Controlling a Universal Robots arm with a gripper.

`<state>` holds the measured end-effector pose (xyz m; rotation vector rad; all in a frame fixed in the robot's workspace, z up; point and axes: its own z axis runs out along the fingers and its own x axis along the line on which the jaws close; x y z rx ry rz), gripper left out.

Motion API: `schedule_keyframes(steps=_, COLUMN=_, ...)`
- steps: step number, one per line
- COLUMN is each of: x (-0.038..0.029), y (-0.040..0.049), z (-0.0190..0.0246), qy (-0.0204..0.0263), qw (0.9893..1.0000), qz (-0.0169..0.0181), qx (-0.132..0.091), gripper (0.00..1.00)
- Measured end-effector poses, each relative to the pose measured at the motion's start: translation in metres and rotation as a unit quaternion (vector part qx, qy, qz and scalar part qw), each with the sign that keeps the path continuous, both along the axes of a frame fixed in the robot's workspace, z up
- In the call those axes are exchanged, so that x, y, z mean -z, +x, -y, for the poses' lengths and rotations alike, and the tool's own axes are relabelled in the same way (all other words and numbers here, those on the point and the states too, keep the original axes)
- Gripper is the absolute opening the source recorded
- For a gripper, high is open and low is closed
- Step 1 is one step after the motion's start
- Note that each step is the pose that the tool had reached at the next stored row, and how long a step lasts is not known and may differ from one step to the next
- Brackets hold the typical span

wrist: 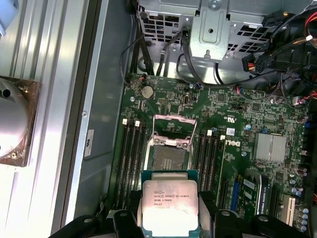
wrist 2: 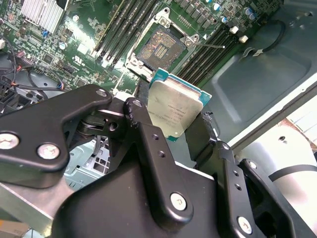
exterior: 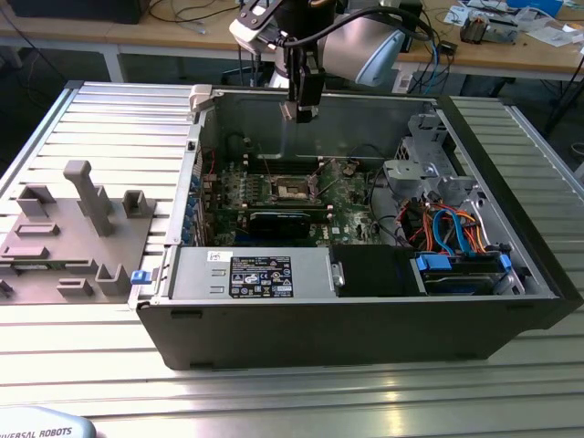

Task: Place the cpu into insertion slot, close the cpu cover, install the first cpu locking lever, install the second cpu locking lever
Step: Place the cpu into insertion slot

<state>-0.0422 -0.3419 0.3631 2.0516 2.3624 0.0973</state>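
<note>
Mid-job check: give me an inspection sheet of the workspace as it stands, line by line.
Surface: slatted metal table carrying the open computer case.
Job's things: cpu held above the board, silvery face showing in both wrist views; insertion slot bare; cpu cover raised open.
Clutter: grey fixture tray on the table at the exterior view's left of the case.
Grippers: gripper shut on the cpu, over the case.
Cables: orange and blue cables by the drive bay; black cables near the metal cage, apart from the slot.
Surroundings: wooden desks behind the table.
</note>
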Motion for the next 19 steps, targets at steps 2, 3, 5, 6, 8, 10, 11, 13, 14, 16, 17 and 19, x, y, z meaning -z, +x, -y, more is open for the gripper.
schedule_keyframes(steps=2, x=0.0000, y=0.0000, z=0.0000, qy=0.0000, qw=1.0000, qz=0.0000, qx=0.001, gripper=0.54)
schedule_keyframes(steps=3, x=0.0000, y=0.0000, z=0.0000, qy=0.0000, qw=1.0000, qz=0.0000, qx=0.001, gripper=0.54)
schedule_keyframes(steps=5, x=0.0000, y=0.0000, z=0.0000, qy=0.0000, qw=1.0000, qz=0.0000, qx=0.001, gripper=0.54)
schedule_keyframes(steps=6, x=0.0000, y=0.0000, z=0.0000, qy=0.0000, qw=1.0000, qz=0.0000, qx=0.001, gripper=0.54)
schedule_keyframes(steps=8, x=0.0000, y=0.0000, z=0.0000, qy=0.0000, qw=1.0000, qz=0.0000, qx=0.001, gripper=0.54)
schedule_keyframes(steps=10, x=0.0007, y=0.0000, z=0.0000, qy=0.0000, qw=1.0000, qz=0.0000, qx=0.001, gripper=0.54)
schedule_keyframes(steps=11, x=0.0007, y=0.0000, z=0.0000, qy=0.0000, qw=1.0000, qz=0.0000, qx=0.001, gripper=0.54)
schedule_keyframes(steps=13, x=0.0008, y=0.0000, z=0.0000, qy=0.0000, qw=1.0000, qz=0.0000, qx=0.001, gripper=0.54)
schedule_keyframes(steps=14, x=0.0008, y=0.0000, z=0.0000, qy=0.0000, qw=1.0000, qz=0.0000, qx=0.001, gripper=0.54)
schedule_keyframes(steps=16, x=0.0014, y=0.0000, z=0.0000, qy=-0.0006, qw=1.0000, qz=0.0000, qx=0.001, gripper=0.54)
schedule_keyframes(steps=17, x=0.0014, y=0.0000, z=0.0000, qy=-0.0008, qw=1.0000, qz=0.0000, qx=0.001, gripper=0.54)
schedule_keyframes(steps=19, x=0.0015, y=0.0000, z=0.0000, qy=-0.0011, qw=1.0000, qz=0.0000, qx=0.001, gripper=0.54)
